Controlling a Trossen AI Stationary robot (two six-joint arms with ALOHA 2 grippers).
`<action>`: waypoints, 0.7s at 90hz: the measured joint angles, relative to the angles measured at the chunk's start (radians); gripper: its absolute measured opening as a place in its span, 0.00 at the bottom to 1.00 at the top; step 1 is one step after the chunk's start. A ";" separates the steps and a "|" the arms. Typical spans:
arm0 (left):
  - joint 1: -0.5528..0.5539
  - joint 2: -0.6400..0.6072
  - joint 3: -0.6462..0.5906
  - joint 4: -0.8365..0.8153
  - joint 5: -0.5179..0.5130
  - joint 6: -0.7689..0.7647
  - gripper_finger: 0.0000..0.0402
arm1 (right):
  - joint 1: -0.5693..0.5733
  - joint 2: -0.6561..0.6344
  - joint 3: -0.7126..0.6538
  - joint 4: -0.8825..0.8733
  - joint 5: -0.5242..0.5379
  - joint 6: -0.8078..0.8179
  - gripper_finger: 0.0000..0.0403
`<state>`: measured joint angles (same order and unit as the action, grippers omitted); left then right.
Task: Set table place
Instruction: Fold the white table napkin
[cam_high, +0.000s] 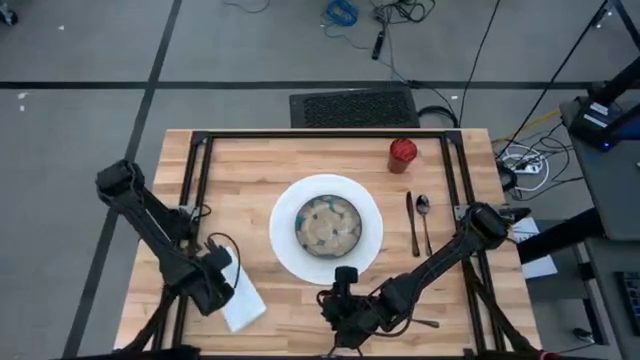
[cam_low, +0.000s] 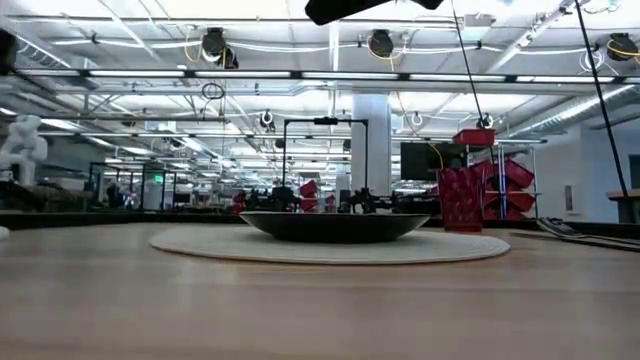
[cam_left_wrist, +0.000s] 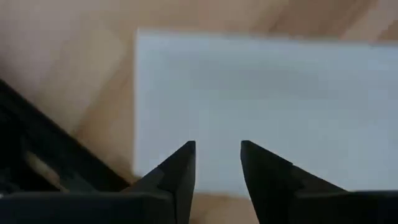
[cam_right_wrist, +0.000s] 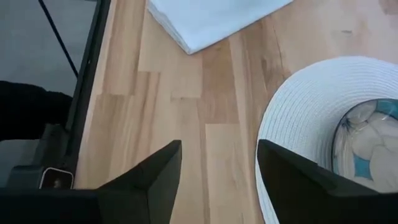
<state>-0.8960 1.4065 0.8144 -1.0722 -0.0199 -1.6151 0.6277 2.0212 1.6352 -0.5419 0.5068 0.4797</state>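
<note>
Hovering low over the white folded cloth napkin (cam_high: 243, 297), the left hand (cam_left_wrist: 217, 163) has its two dark fingers parted by a narrow gap with nothing between them; the napkin lies flat on the near left part of the pale wooden butcher-block table (cam_high: 250, 170), just inside the black metal frame rail (cam_high: 196, 180). The large round white placemat (cam_high: 290, 245) sits in the middle of the table, and the grey-green speckled bowl (cam_high: 328, 224) rests on it, roughly centred. The right hand (cam_right_wrist: 217, 180) is at the near edge of the table, just beside the placemat's near rim, its fingers spread wide and holding nothing; its wrist view looks across bare wood toward the napkin's corner and the placemat's ribbed rim. Right of the placemat, the metal knife (cam_high: 412, 222) and the metal spoon (cam_high: 425, 220) lie side by side, parallel and close together. The small red cup (cam_high: 402, 154) stands upright beyond them, near the far right corner. A thin metal piece, perhaps the fork (cam_high: 425, 323), shows partly under the right arm.
</note>
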 joint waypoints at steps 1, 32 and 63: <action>0.004 0.001 -0.006 0.005 0.013 0.001 0.28 | 0.000 0.000 0.000 0.000 0.000 0.001 0.49; 0.170 0.001 -0.156 0.103 0.069 0.108 0.28 | 0.000 0.000 0.000 0.000 -0.001 0.003 0.49; 0.453 -0.003 -0.210 0.138 0.061 0.427 0.28 | 0.000 0.000 0.000 -0.001 -0.004 -0.001 0.49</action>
<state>-0.4425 1.4033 0.6040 -0.9344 0.0414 -1.1879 0.6281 2.0212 1.6348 -0.5430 0.5026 0.4789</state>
